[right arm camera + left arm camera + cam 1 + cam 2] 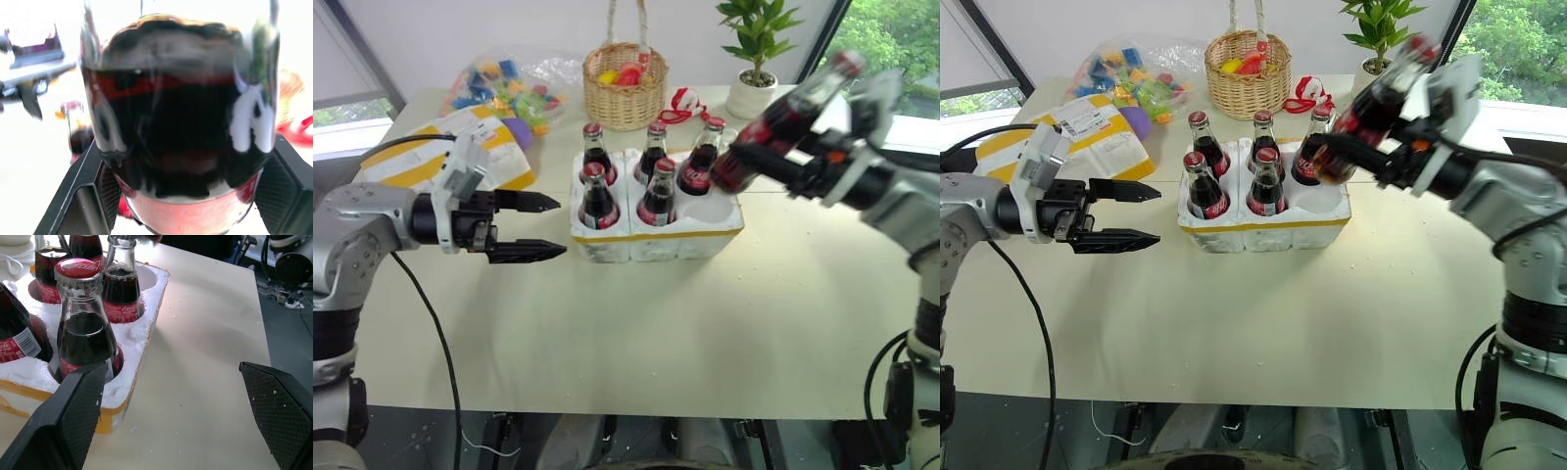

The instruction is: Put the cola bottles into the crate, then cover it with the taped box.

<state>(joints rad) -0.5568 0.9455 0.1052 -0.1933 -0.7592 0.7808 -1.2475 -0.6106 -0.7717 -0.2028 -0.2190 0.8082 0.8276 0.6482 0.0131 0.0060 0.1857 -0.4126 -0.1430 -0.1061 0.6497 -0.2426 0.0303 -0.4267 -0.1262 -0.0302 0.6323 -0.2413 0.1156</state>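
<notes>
Black right fingers clamp a cola bottle; left wrist view shows left fingers spread.

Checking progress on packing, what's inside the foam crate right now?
Five cola bottles stand upright in the crate; the near right well is empty. The wells' foam hides the bottle bases.

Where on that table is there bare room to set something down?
The near stretch of the table, in front of the crate, lies bare, as does the right side. The back is crowded: wicker basket, toy bag, plant pot, taped box.
</notes>
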